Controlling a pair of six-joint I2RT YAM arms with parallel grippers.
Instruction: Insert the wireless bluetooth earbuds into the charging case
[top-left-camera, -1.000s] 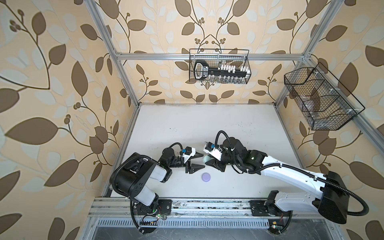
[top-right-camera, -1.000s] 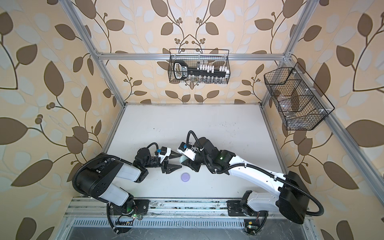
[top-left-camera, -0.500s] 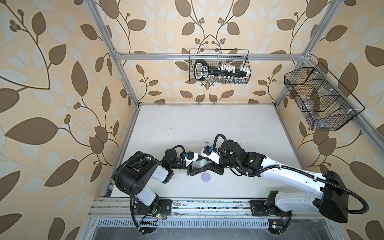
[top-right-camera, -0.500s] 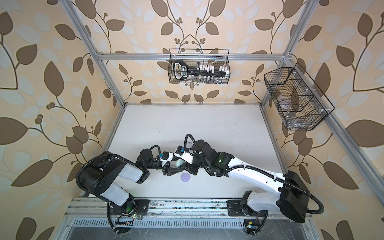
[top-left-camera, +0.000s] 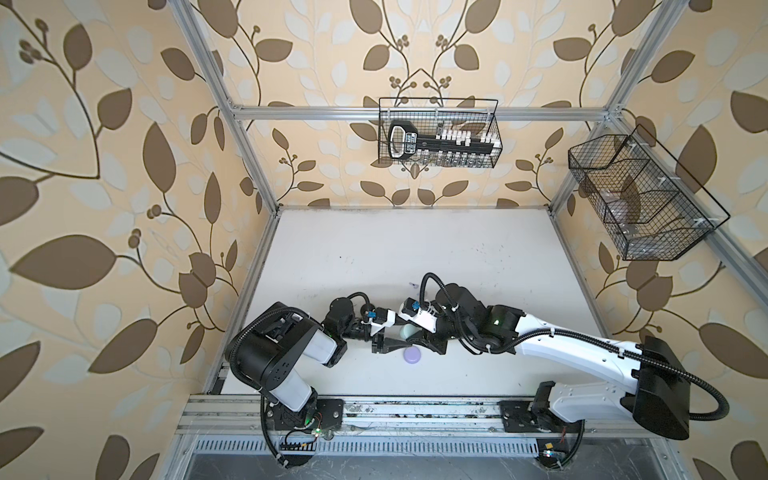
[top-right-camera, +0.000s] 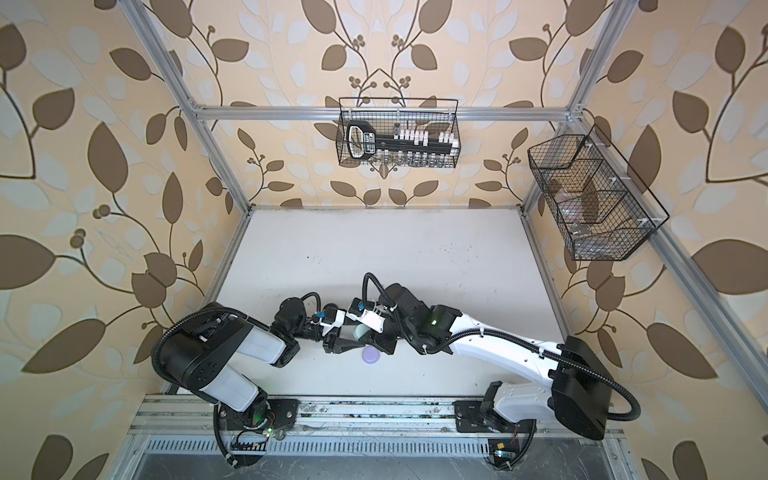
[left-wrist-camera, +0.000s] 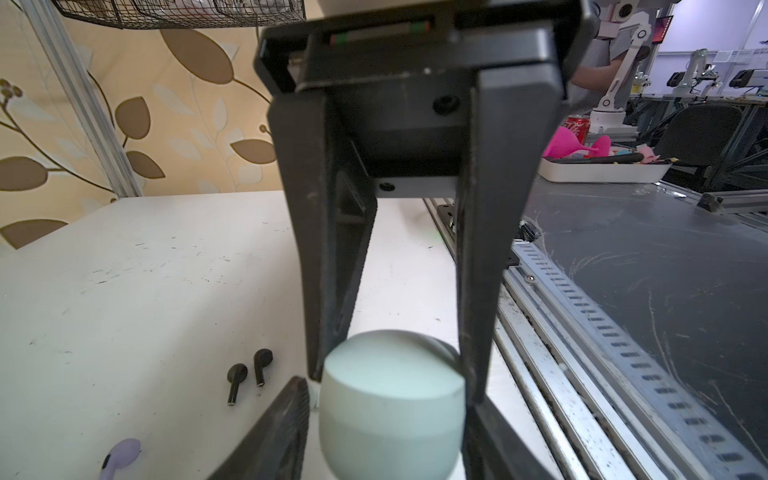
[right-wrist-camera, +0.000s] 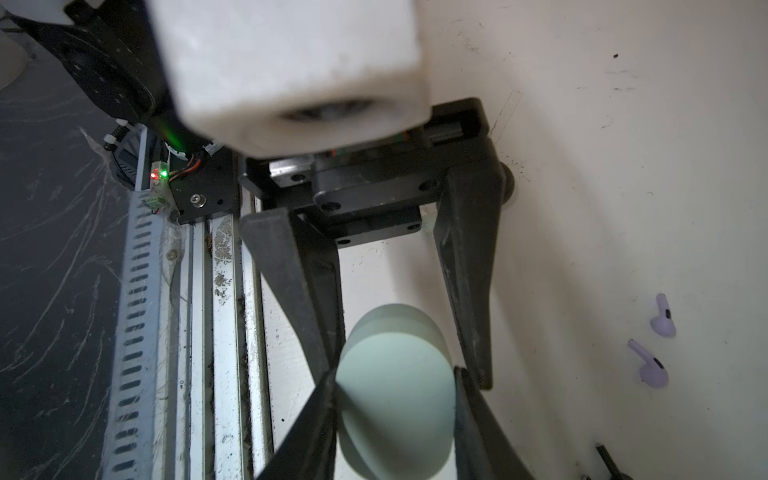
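White tabletop (top-left-camera: 415, 249), leaf-papered cell. Lower middle of both top views: right gripper (right-wrist-camera: 395, 372) pinches the mint charging case (top-left-camera: 406, 331), lid shut, likely steadying it. The left gripper (left-wrist-camera: 386, 390) straddles it with a gap, unclamped, probably to flip the lid. Black earbuds (left-wrist-camera: 237, 380) and lilac earbuds (right-wrist-camera: 663, 320) lie loose on the table, none inserted. Lilac case (top-right-camera: 370, 355) sits just below.

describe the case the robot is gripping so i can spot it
On the white table, look near the middle of the front edge. The mint case is the pale green rounded pod pinched in the right hand, unlike the lilac case lying loose beside it.
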